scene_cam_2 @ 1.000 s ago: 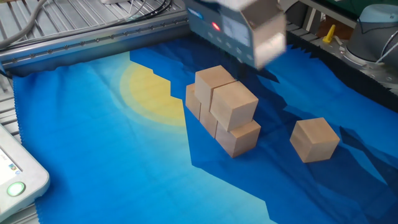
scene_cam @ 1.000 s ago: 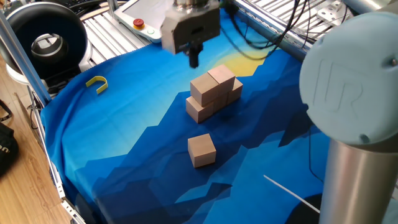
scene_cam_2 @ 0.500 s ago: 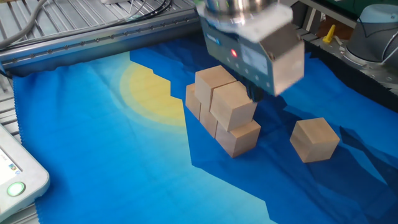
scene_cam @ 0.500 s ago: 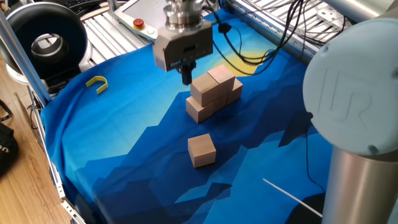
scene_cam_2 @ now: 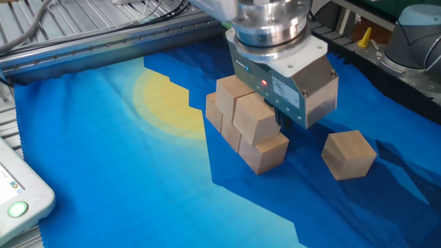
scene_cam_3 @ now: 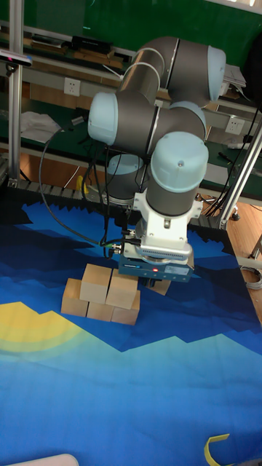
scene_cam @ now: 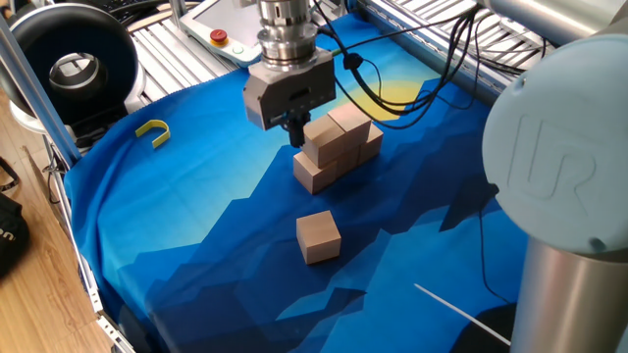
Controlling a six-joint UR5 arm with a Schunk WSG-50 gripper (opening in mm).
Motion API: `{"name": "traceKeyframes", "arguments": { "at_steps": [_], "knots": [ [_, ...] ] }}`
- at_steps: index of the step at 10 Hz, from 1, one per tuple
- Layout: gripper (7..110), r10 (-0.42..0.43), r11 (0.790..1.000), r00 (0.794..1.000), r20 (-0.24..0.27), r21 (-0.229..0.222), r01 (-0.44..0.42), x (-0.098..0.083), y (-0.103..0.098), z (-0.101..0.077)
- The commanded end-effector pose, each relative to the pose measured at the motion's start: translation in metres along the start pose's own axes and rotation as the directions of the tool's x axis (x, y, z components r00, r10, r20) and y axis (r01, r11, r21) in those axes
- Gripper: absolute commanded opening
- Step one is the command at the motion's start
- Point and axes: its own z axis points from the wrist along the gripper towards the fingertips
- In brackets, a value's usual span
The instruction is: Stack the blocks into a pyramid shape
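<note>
Blocks (scene_cam_2: 249, 124) sit stacked in two tiers near the middle of a blue cloth (scene_cam_2: 124, 186) printed with a yellow sun, while a sixth block (scene_cam_2: 349, 154) stands alone on the cloth, apart from the pile. In one fixed view the lone block (scene_cam: 318, 236) lies nearer the camera than the stack (scene_cam: 336, 147). The bottom tier is a row on the cloth with two blocks on top of it; the tall fixed view shows the two upper blocks (scene_cam_3: 109, 286) side by side and touching. The gripper (scene_cam: 296, 132) hangs just beside the stack, its dark fingers pointing down next to the upper tier. It carries nothing, and the fingers appear close together, though whether they are fully closed cannot be told from these views. A red light glows on the gripper's body in the tall fixed view. A yellow hook (scene_cam: 153, 130) lies near the cloth's edge, well apart from the blocks.
</note>
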Motion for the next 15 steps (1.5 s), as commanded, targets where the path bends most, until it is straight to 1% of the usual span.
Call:
{"name": "traceKeyframes", "arguments": {
  "at_steps": [1, 6, 9, 11, 13, 14, 15],
  "knots": [
    [7, 0.0, 0.999, 1.0, -0.014, 0.037, 0.001, 0.004, -0.012, 0.005],
    [7, 0.006, 0.999, 1.0, -0.015, 0.043, -0.006, 0.004, -0.014, 0.006],
    [7, 0.008, 1.0, 1.0, -0.01, 0.018, -0.007, 0.002, -0.005, 0.004],
    [7, 0.012, 1.0, 1.0, -0.01, 0.012, -0.012, 0.001, 0.0, 0.001],
    [7, 0.014, 1.0, 1.0, -0.016, -0.011, -0.014, 0.004, 0.006, -0.001],
    [7, 0.036, 0.999, 0.999, -0.012, -0.017, -0.037, 0.004, 0.008, -0.004],
    [7, 0.099, 0.995, 0.995, 0.032, -0.007, -0.099, -0.002, 0.006, -0.013]
  ]
}}
